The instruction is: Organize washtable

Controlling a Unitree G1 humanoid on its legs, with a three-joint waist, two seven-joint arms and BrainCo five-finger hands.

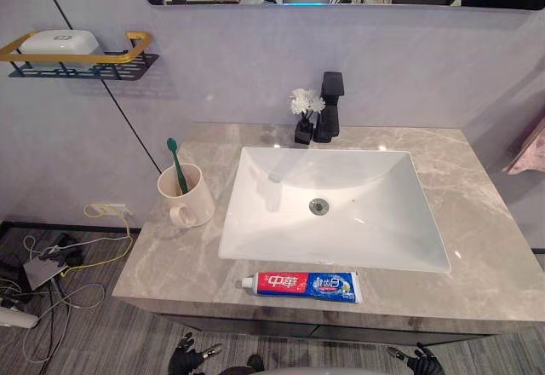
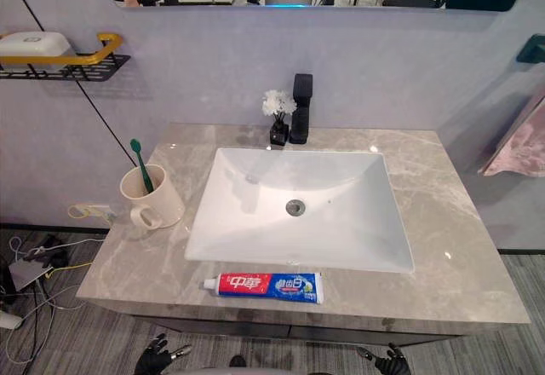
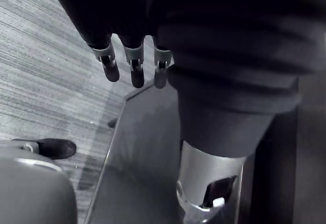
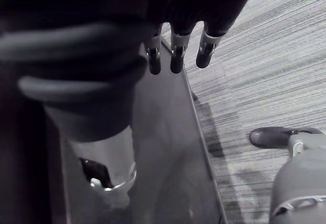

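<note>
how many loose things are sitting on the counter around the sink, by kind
mug: 1
toothbrush, standing in the mug: 1
toothpaste tube: 1
vase of white flowers: 1
total: 4

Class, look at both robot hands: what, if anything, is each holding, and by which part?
Nothing is held. The left hand and right hand hang open and empty below the counter.
</note>
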